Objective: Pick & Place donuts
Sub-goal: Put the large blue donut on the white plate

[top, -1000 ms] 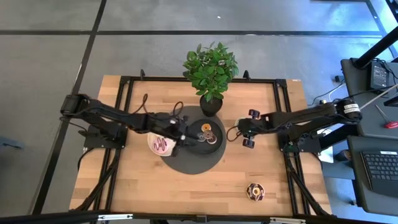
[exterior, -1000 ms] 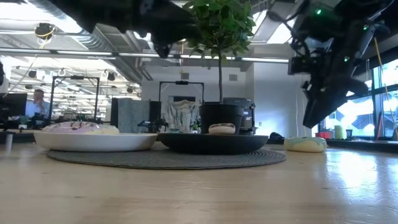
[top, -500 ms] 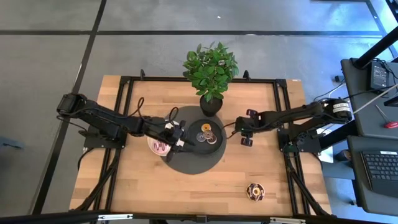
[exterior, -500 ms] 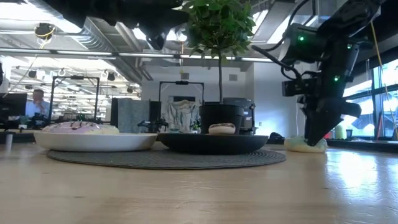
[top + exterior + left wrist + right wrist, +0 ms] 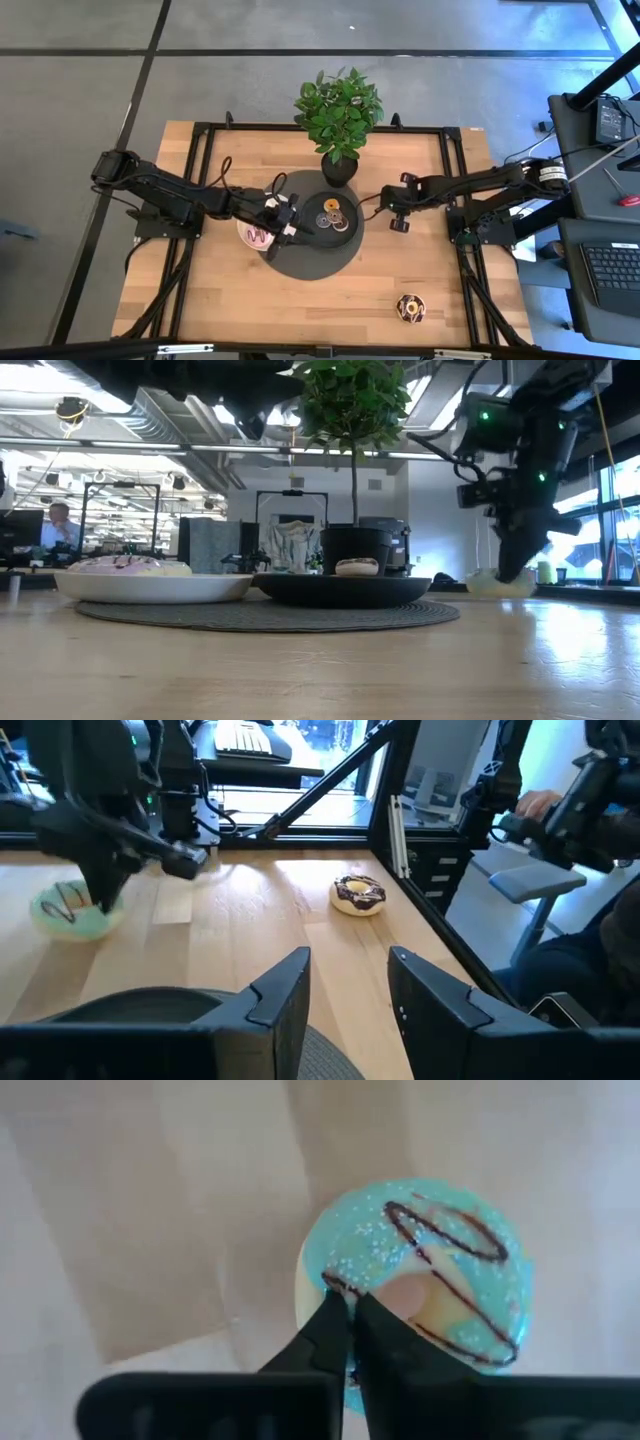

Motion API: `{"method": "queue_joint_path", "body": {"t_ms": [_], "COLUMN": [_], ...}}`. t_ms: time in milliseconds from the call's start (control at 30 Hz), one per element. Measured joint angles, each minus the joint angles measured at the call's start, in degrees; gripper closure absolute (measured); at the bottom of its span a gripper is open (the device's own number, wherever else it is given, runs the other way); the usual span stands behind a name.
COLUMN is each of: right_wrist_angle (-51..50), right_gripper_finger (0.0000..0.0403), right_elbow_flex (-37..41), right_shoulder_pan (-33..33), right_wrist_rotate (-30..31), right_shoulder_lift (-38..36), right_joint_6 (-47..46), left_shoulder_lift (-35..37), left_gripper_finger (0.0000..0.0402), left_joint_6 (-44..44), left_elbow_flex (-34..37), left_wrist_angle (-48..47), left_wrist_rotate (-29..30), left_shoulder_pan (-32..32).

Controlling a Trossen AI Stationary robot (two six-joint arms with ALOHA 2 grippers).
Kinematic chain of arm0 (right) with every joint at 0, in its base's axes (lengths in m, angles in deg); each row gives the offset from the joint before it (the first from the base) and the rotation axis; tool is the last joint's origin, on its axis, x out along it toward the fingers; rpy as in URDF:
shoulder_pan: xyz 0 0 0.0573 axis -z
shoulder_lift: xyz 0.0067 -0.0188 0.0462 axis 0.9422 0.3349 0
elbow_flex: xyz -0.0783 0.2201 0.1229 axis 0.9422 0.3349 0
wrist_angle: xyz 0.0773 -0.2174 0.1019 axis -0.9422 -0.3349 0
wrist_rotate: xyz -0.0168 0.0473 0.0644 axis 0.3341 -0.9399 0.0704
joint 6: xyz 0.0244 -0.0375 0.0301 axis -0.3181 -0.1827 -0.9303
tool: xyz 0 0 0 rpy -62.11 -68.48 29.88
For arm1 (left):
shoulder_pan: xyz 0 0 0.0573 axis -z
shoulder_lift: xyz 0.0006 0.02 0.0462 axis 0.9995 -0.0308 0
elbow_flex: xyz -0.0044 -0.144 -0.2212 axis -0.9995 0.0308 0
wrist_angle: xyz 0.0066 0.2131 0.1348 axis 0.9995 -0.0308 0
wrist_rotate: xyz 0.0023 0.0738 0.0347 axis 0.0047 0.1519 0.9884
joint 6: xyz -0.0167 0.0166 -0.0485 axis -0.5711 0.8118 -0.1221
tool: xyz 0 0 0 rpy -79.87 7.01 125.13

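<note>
A green iced donut with a chocolate squiggle [image 5: 430, 1290] is just off the wooden table right of the black plate; it also shows in the low view [image 5: 490, 584] and the left wrist view [image 5: 68, 910]. My right gripper [image 5: 346, 1312] is shut on this donut; in the high view [image 5: 400, 210] it hides the donut. My left gripper [image 5: 345, 985] is open and empty, over the grey mat between the white plate [image 5: 250, 237] and the black plate [image 5: 345, 205]. Small donuts [image 5: 330, 206] lie on the black plate. A chocolate donut [image 5: 410, 307] lies near the table's front right. My right gripper holds the green donut pinched in its fingertips, at the ring's side beside the hole. The fingers come from above, pointing down. The donut is just coming up off the table.
A potted plant [image 5: 340, 165] stands just behind the black plate. A pink donut [image 5: 125, 565] lies on the white plate [image 5: 150, 588]. A round grey mat [image 5: 310, 262] lies under both plates. Bare wood lies along the table's near side.
My right gripper has come down from above the table onto the green donut and shifted a little toward the table's right edge. My left gripper has moved slightly toward the near edge over the plates.
</note>
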Motion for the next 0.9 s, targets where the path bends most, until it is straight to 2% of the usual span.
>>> {"method": "queue_joint_path", "body": {"t_ms": [267,400,533,667,900], "right_wrist_angle": [-0.24,2.98,10.37,17.01,18.03], "right_gripper_finger": [0.0395,0.0393,0.0392,0.0392,0.0391], "right_elbow_flex": [-8.31,-11.69,-13.53,-14.97,-21.28], "right_shoulder_pan": [-5.76,-9.71,-12.79,-14.13,-14.24], "right_wrist_rotate": [0.13,0.08,0.09,-0.79,-2.98], "right_shoulder_lift": [-0.97,-0.91,-0.48,1.63,8.23], "right_joint_6": [1.26,3.22,7.12,11.79,16.93], "left_shoulder_lift": [4.22,8.28,13.18,18.17,22.07], "left_gripper_finger": [0.0270,0.0270,0.0266,0.0265,0.0269], "left_joint_6": [-0.02,-0.61,-3.78,-5.47,-4.61], "left_elbow_flex": [-0.01,-0.04,-0.04,-0.04,-0.05], "left_wrist_angle": [-4.44,-9.42,-13.97,-18.18,-24.62], "left_wrist_rotate": [-0.02,-0.02,-0.04,-0.04,-0.06], "left_shoulder_pan": [0.00,0.00,0.00,0.00,0.00]}}
